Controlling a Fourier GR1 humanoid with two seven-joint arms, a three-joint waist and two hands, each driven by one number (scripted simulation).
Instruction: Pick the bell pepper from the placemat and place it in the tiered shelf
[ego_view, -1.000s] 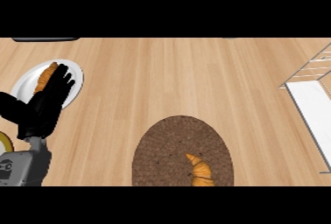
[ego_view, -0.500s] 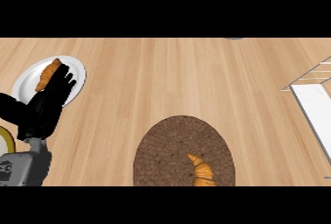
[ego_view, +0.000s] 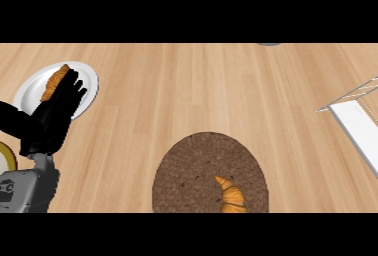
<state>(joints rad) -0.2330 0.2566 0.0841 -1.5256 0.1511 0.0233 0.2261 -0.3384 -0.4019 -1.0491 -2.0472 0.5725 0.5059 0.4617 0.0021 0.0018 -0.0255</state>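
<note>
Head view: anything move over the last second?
Yes, the tiered shelf. The left hand stays open over the plate at the left, with at most a slight shift, and has taken hold of nothing. The orange item still lies on the placemat, untouched. The tiered shelf has turned and shifted at the right edge. The right hand is out of view.

1. The placemat lies on the table at the near edge, about the middle.
2. A pastry sits on the placemat's near right part.
3. A plate lies far left on the table, carrying a second pastry.
4. The left hand overlaps the plate's near side.
5. The tiered shelf stands at the right edge.
</note>
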